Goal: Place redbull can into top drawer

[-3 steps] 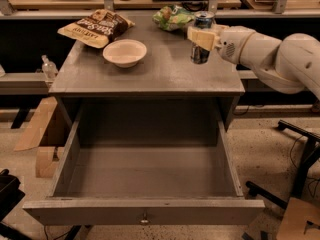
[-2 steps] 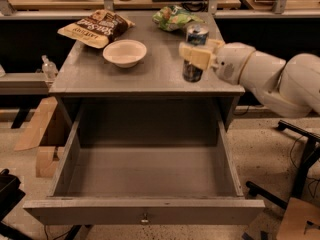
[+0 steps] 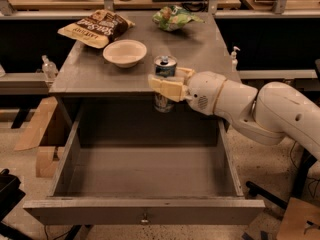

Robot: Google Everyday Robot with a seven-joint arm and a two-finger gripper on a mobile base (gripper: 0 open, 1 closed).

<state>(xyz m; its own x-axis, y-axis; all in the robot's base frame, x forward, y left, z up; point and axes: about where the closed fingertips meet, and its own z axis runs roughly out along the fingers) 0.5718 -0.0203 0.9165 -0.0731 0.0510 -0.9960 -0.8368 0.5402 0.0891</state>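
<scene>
The redbull can (image 3: 164,67), blue and silver with a silver top, is upright in my gripper (image 3: 167,83). The cream fingers (image 3: 167,88) are shut around its middle. I hold it in the air over the back of the open top drawer (image 3: 145,171), just in front of the tabletop's front edge. The drawer is a wide shallow grey box, pulled fully out, with a small round metal knob (image 3: 145,218) at front centre. Its inside shows nothing in it. My white arm (image 3: 260,109) reaches in from the right.
On the grey tabletop (image 3: 90,69) stand a white bowl (image 3: 125,52), a brown chip bag (image 3: 95,28) and a green bag (image 3: 175,18). A clear pump bottle (image 3: 233,57) stands at the right, another bottle (image 3: 48,67) at the left. Cardboard (image 3: 37,129) leans on the floor left.
My gripper has carried the can from the tabletop's right side leftward and toward the front, off the table edge and lower, over the back of the open drawer.
</scene>
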